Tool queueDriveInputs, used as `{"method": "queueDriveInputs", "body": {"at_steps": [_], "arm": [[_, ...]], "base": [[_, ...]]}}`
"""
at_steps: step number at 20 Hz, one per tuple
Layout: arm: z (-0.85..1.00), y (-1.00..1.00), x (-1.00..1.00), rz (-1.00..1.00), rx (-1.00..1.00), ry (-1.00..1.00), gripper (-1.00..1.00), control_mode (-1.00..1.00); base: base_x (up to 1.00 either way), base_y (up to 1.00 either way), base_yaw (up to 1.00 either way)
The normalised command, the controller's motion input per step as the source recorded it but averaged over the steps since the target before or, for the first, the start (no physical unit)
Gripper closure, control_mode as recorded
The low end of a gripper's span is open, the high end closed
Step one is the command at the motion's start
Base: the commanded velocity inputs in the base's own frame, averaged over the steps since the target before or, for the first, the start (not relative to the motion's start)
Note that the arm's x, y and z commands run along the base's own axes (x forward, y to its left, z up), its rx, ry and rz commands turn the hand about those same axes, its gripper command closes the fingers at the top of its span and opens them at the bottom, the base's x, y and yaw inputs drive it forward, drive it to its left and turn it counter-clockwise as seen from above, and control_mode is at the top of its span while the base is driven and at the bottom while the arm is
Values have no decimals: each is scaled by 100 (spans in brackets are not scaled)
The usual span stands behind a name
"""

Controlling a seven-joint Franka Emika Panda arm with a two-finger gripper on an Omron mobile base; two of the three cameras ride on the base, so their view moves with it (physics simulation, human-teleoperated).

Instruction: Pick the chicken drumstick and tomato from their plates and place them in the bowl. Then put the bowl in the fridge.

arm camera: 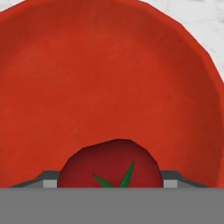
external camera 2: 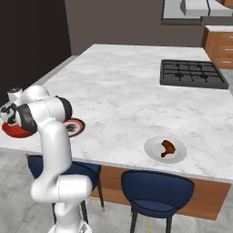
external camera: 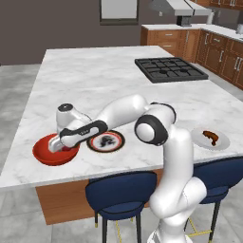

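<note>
— Where's the tomato [arm camera: 109, 164]?
— Between my claw [external camera: 53, 147] fingers, clamped, right over the red bowl [external camera: 47, 153] near the table's [external camera: 95, 80] front edge.
— And the drumstick [external camera 2: 167, 148]?
— On the pale plate [external camera 2: 152, 150], well apart; the dark-rimmed plate [external camera: 118, 142] sits just beside the bowl.

The small round dark-red tomato [arm camera: 109, 164] is cut off low in the hand view. In the right base view the white arm covers most of the glossy red shallow bowl [external camera 2: 13, 130] and part of the dark-rimmed patterned plate [external camera 2: 76, 126], both near the marble counter's [external camera 2: 118, 91] front left corner.
</note>
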Motion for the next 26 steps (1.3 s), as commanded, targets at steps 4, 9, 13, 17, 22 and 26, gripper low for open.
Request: {"method": "queueDriveInputs", "body": {"at_steps": [4,9,13,17,22,26], "arm": [[-12,5,14,-4,0,1,100,-100],[-14,8,12,-4,0,0,100,-100],[-14,9,11,-3,0,0,100,-100],[-14,10,11,-2,0,0,100,-100],[-11,8,11,0,0,0,-100,-100],[-2,0,5,0,0,0,-100,-100]], "base": [[0,0,0],[0,0,0],[0,0,0],[0,0,0],[0,0,0],[0,0,0]]}}
